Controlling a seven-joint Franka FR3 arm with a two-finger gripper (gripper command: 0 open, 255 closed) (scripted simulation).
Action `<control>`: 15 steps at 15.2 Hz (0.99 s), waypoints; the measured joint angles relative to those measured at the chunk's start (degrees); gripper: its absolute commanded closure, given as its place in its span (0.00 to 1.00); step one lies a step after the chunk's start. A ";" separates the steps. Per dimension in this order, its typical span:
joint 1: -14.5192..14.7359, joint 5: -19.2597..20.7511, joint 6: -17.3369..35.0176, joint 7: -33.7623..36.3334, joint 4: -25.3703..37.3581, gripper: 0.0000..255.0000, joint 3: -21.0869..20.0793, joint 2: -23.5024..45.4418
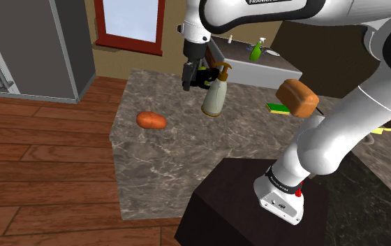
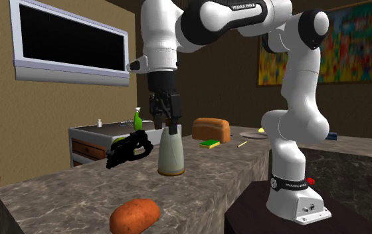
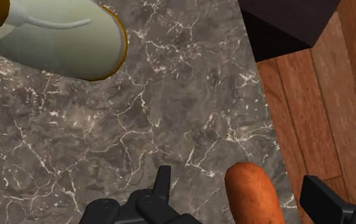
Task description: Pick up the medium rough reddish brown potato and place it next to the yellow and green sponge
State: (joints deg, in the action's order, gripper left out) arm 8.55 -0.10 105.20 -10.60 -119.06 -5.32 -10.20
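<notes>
Potato (image 1: 151,120) orange-red brown, plain. Countertop (image 1: 160,164) grey-brown marble with thin white veins. Soap bottle (image 1: 213,100) pale grey-green, with amber pump and base rim. Sponge (image 1: 278,108) yellow and green. Bread loaf (image 1: 297,98) orange-brown. Gripper (image 1: 195,80) all black; arm (image 1: 341,133) white, dark joints. Floor (image 1: 40,175) reddish wood planks. Stand (image 1: 236,210) very dark brown.

The shoulder camera is sitting high beside the stand (image 1: 243,203), looking down across the bench (image 1: 173,154) toward a far window (image 1: 130,21). The second camera is crouching low at the bench's end, close to the potato (image 2: 134,216), facing along the top toward the arm (image 2: 291,119). The wrist camera is riding on the end effector (image 3: 237,184), looking down at the benchtop from close by. All three are sharing the potato, the bottle (image 1: 214,98) and the bench.
</notes>
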 measured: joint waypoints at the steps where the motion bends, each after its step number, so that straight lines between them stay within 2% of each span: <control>1: 0.35 0.05 0.77 -0.76 0.96 0.00 -0.31 1.99; 4: 1.29 0.37 2.52 -3.12 4.75 0.00 -1.17 8.37; 15: 5.85 3.17 3.94 -9.68 22.22 0.00 -5.05 30.49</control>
State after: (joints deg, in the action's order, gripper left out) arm 14.40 3.07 109.14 -20.28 -96.85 -10.37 20.29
